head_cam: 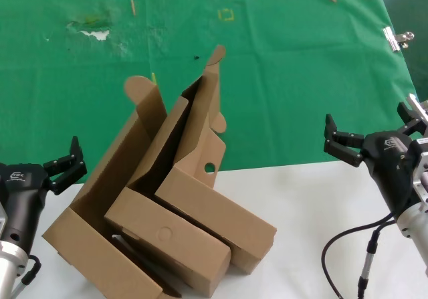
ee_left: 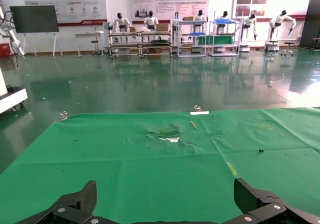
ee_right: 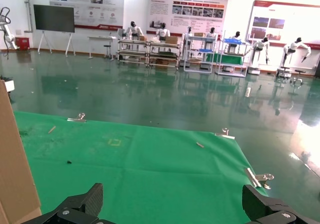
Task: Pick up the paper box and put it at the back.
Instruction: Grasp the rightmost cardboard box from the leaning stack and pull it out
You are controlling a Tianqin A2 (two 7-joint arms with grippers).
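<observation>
The paper box (head_cam: 224, 220) is a shallow brown mailer lying tilted at the table's middle. Its hinged lid (head_cam: 206, 105) stands up, with a small round hole (head_cam: 209, 167) in a flap. It leans against a cardboard box with a circle outline (head_cam: 167, 235), and a third, similar cardboard box (head_cam: 83, 235) stands to their left. The green cloth (head_cam: 281, 65) covers the back. My left gripper (head_cam: 63, 165) is open and empty left of the boxes, and my right gripper (head_cam: 371, 128) is open and empty to their right. Each wrist view shows its open jaws over cloth (ee_left: 165, 204) (ee_right: 172, 206).
The white tabletop (head_cam: 321, 198) lies in front of the cloth. The cloth has a torn scuff (head_cam: 93, 31) and a yellow tape square (head_cam: 227, 15). A metal clip (head_cam: 398, 38) holds its right edge. A brown cardboard edge (ee_right: 12, 174) shows in the right wrist view.
</observation>
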